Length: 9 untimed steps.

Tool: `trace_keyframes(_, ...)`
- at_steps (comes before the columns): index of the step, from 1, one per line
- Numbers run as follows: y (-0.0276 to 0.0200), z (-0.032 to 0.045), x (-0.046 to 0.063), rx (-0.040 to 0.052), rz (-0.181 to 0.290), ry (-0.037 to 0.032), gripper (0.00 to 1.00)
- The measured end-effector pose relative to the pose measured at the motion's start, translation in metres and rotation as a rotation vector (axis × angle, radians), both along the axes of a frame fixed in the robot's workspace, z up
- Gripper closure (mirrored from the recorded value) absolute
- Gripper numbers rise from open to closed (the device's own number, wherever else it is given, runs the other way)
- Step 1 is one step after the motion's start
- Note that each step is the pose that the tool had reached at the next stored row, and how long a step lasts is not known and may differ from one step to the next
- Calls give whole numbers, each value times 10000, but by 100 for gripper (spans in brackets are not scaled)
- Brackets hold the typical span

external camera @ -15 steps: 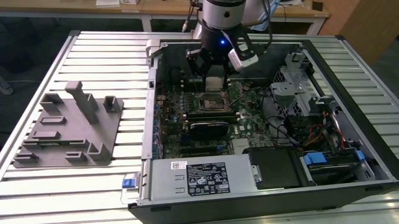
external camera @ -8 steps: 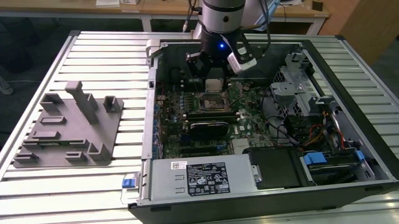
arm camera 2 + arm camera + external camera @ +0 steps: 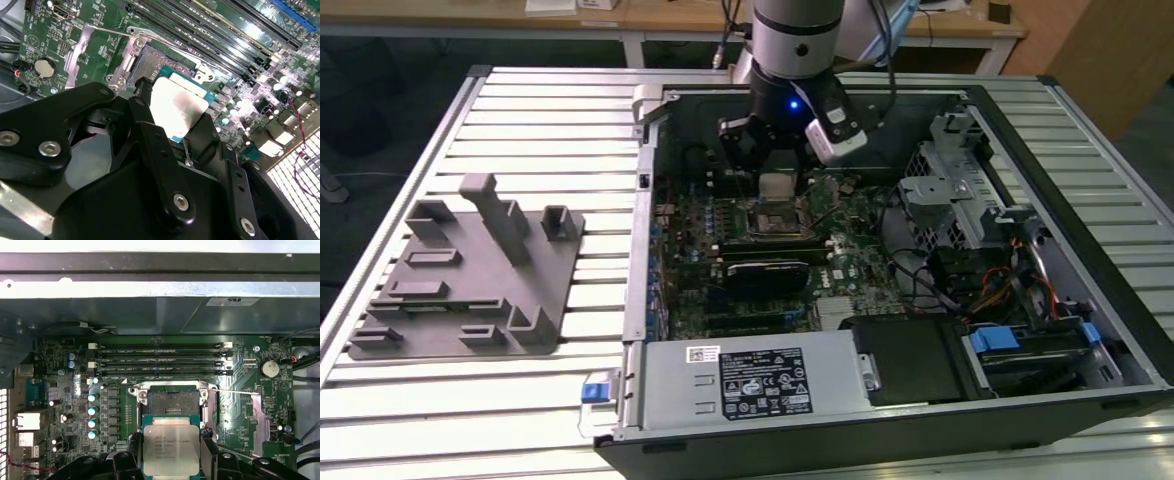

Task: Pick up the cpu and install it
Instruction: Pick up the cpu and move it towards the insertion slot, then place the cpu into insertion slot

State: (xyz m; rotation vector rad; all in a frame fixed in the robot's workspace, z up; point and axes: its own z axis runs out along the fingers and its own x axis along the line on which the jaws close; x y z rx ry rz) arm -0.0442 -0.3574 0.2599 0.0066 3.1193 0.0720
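gripper (image 3: 171, 457) jaws pinching cpu (image 3: 171, 445) by its edges, cpu held above motherboard, in exterior view at 12 o'clock of open socket (image 3: 774, 218), grey fixture block (image 3: 467, 270) at 9 o'clock of case (image 3: 881, 445)

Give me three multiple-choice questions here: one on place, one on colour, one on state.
1. The grey plastic fixture block lies: A) on the slatted metal table, at the exterior view's left of the open computer case; B) inside the case; C) on the floor.
2. The motherboard is: A) red; B) green; C) white.
3. The silvery square cpu is: A) seated in the black-framed socket; B) on the fixture; C) gripped above the board.
Answers: 1A, it sits outside the case; 2B, green circuit board; 3C, the black gripper clamps it, socket empty.
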Motion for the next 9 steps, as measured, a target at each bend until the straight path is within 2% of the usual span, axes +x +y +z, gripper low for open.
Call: trace_keyframes(9, 0, -11, 0, 0, 1, 0, 46)
